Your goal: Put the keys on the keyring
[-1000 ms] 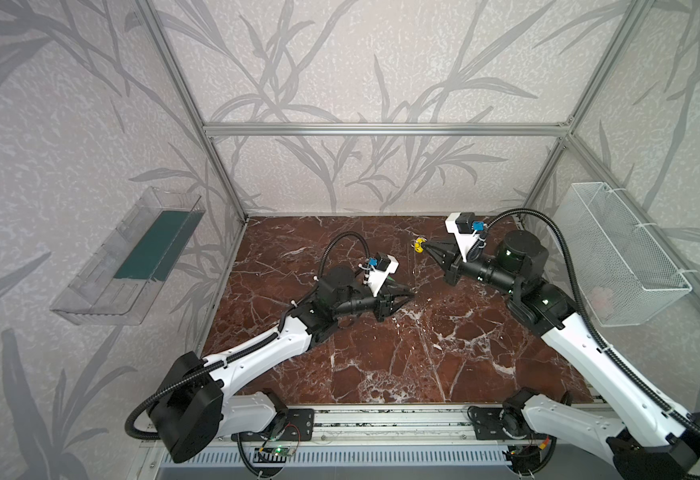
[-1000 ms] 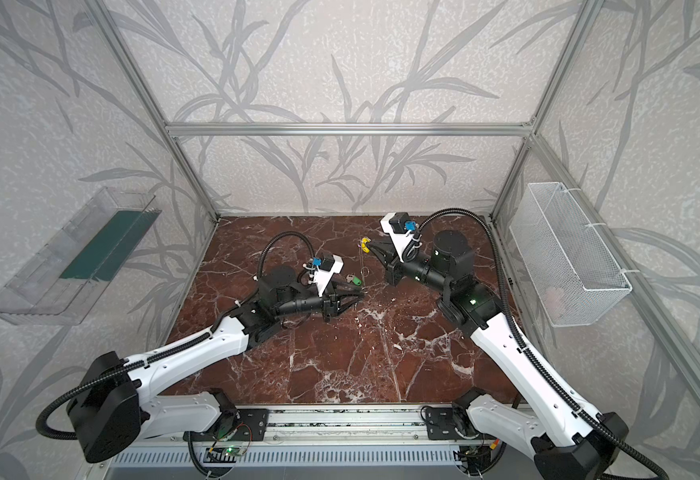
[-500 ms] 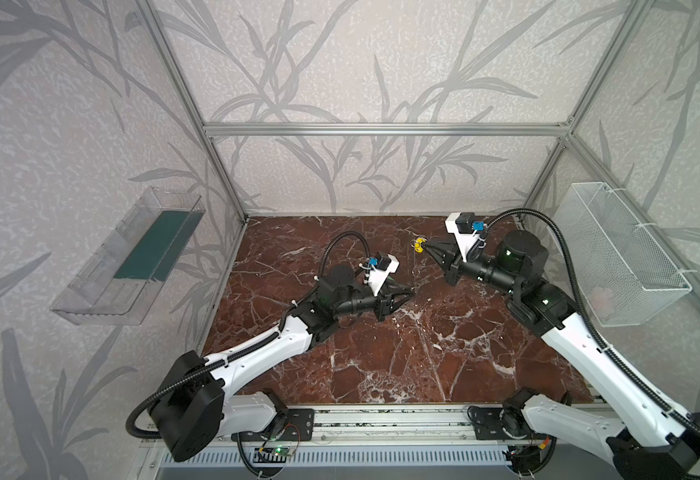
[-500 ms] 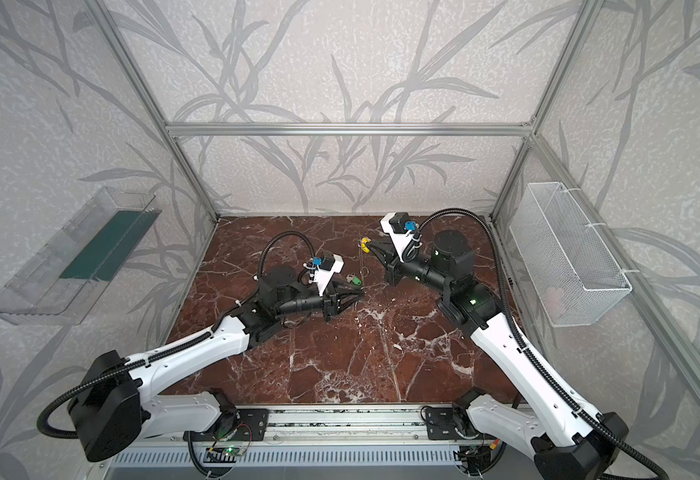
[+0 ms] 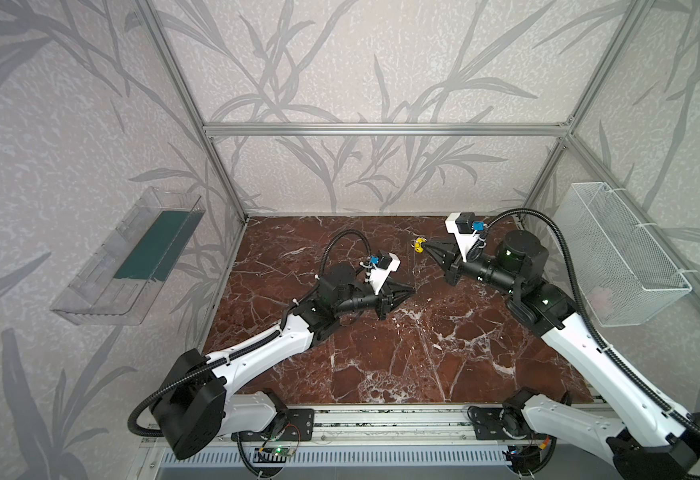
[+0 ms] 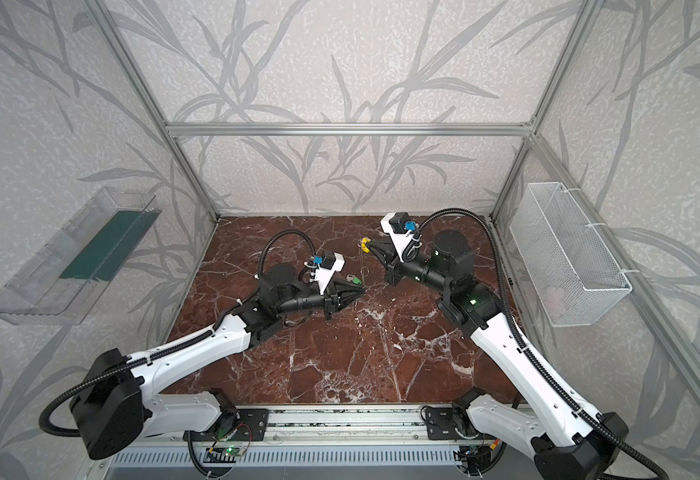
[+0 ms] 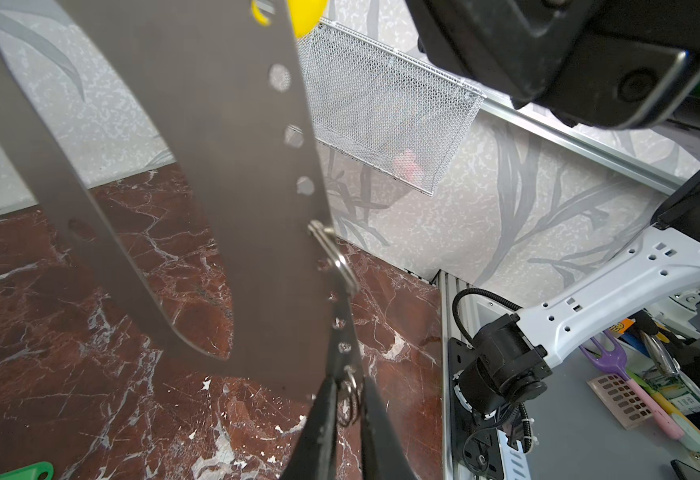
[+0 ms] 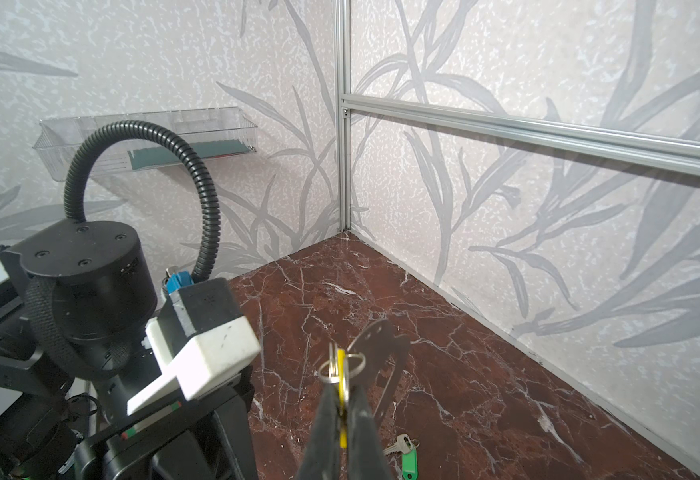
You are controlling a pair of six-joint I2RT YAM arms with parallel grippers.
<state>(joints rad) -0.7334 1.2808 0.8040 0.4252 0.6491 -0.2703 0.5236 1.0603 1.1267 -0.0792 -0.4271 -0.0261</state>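
The grey keyring (image 7: pixel 236 208) hangs edge-on between the arms, a thin line in both top views (image 5: pixel 414 266) (image 6: pixel 363 266). Its top hangs by split rings (image 8: pixel 340 368) from the yellow tag (image 8: pixel 342 399). My right gripper (image 8: pixel 342 388) (image 6: pixel 371 246) is shut on that tag. My left gripper (image 7: pixel 350 386) (image 6: pixel 362 289) has its jaws close around the plate's lower corner and a small ring there. A slim gap still shows, so contact is unclear. The green-tagged key (image 8: pixel 406 455) (image 6: pixel 354 279) lies on the marble floor beside the left gripper.
A white wire basket (image 5: pixel 622 257) hangs on the right wall and a clear plastic tray (image 5: pixel 132 257) on the left wall. Aluminium frame posts stand in the back corners. The two wrists are close together over the middle of the floor.
The left gripper's jaws have narrowed around the bottom of the hanging keyring. Both arms have stayed almost still.
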